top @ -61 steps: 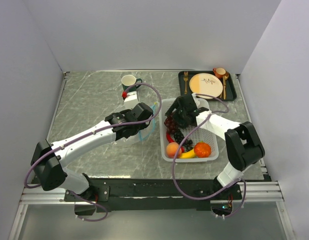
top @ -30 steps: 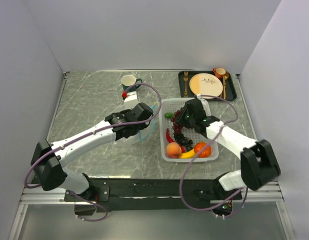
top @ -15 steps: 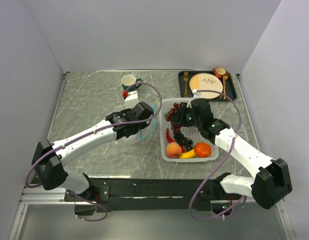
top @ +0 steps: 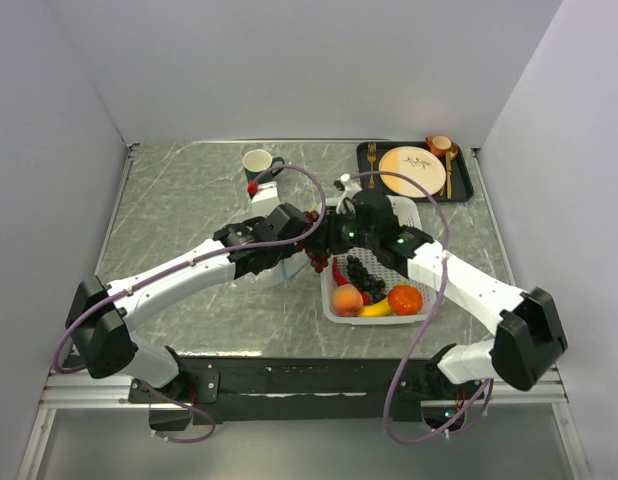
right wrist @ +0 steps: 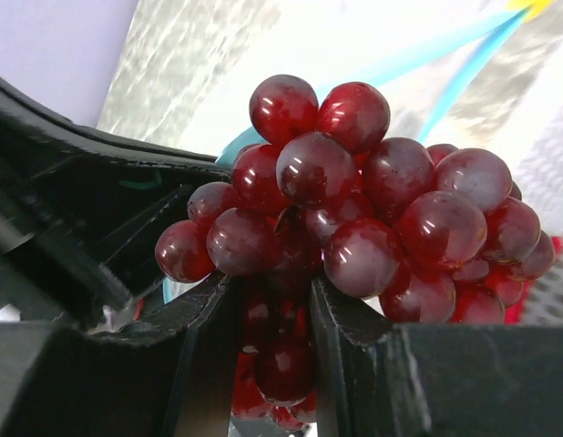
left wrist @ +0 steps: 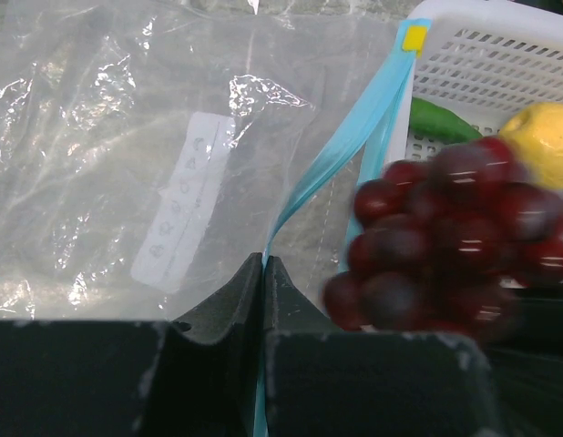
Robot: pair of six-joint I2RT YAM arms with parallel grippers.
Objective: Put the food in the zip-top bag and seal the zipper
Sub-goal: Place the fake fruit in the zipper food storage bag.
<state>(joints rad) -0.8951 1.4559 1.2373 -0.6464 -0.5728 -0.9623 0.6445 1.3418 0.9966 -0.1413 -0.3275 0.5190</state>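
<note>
**Grapes held up at the bag's mouth**

The right gripper [right wrist: 271, 305] has its jaws clamped on a bunch of red grapes [right wrist: 354, 209]. The bunch is up in the air by the left rim of the white basket [top: 430, 300], just beside the bag [left wrist: 117, 137].

The left gripper [left wrist: 263, 266] is pinched tight on the teal zipper [left wrist: 350, 137] and holds one side of the clear bag's mouth raised. The rest of the bag lies flat and crinkled on the marble table [top: 179, 200]. From the left wrist, the grapes sit to the right of the raised strip. They are close to it, though as far as I can tell through the blur they are not touching it.

In the basket lie a lemon [left wrist: 546, 141], a green pepper [left wrist: 441, 118], a red chili [top: 337, 270], dark grapes [top: 364, 275], a peach [top: 345, 298], a banana [top: 376, 310] and an orange [top: 405, 298].

At the back of the table stand a cup [top: 257, 160] and a dark tray [top: 467, 185] carrying a plate [top: 411, 170].
</note>
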